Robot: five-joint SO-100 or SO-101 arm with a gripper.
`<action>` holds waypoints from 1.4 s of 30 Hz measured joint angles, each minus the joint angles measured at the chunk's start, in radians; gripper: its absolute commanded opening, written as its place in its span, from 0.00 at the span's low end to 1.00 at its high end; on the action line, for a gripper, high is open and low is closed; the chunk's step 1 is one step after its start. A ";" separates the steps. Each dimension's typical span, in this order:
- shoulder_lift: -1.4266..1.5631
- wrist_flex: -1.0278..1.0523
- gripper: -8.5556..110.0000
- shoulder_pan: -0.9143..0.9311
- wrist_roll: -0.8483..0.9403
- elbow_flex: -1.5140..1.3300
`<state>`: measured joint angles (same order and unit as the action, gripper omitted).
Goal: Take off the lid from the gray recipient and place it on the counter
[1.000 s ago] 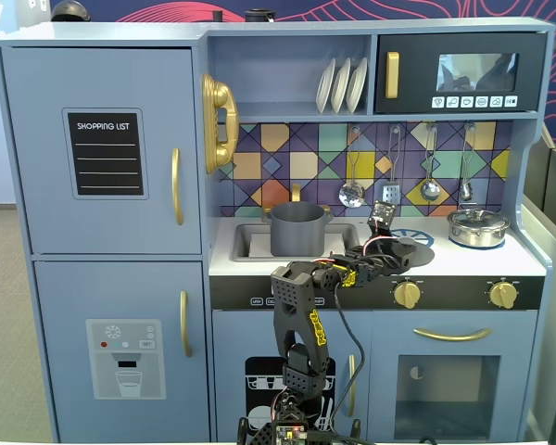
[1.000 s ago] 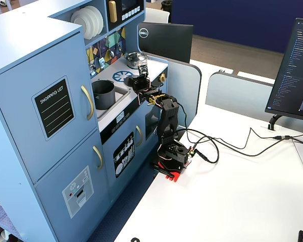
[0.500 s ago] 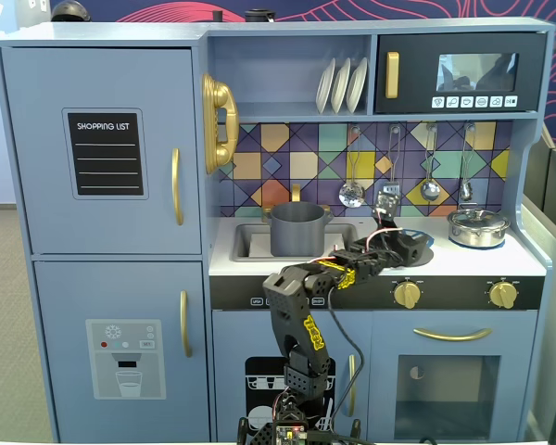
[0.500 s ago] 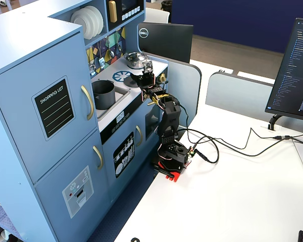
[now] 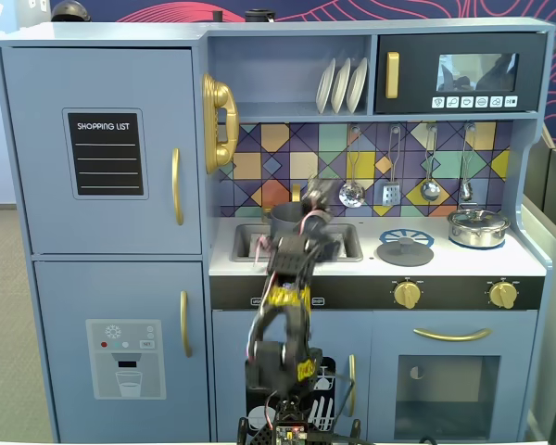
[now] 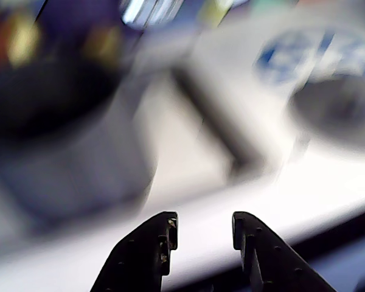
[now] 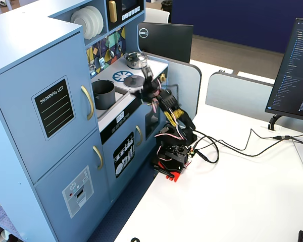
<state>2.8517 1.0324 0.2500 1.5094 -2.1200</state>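
Observation:
The gray recipient (image 5: 285,222) stands in the sink with its top open; it shows blurred at the left of the wrist view (image 6: 67,152) and in the other fixed view (image 7: 103,95). The lid (image 5: 405,250) lies flat on the counter (image 5: 445,266) at the printed burner ring, also visible in the wrist view (image 6: 337,109) and the other fixed view (image 7: 135,79). My gripper (image 6: 204,222) is open and empty, above the counter's front edge between pot and lid. In both fixed views it is blurred (image 5: 317,206) (image 7: 146,76).
A shiny silver pot (image 5: 478,226) with its own lid stands at the right end of the counter. Utensils hang on the tiled back wall (image 5: 389,176). The sink (image 5: 347,243) is recessed. A desk (image 7: 232,191) with cables holds the arm's base.

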 measured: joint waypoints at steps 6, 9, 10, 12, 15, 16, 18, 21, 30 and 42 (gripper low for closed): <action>0.195 0.181 0.07 -0.094 0.107 -0.337; 0.221 0.179 0.07 -0.112 0.114 -0.488; 0.221 0.170 0.07 -0.123 0.104 -0.532; 0.221 0.160 0.07 -0.155 0.086 -0.607; 0.236 0.158 0.07 -0.181 0.057 -0.703; 0.244 0.161 0.08 -0.189 0.048 -0.732; 0.256 0.179 0.08 -0.198 0.049 -0.790; 0.290 0.229 0.09 -0.196 0.046 -0.859; 0.333 0.325 0.12 -0.198 0.049 -0.879; 0.333 0.325 0.14 -0.198 0.028 -0.879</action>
<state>3.1845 1.3576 0.0522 1.5370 -2.9989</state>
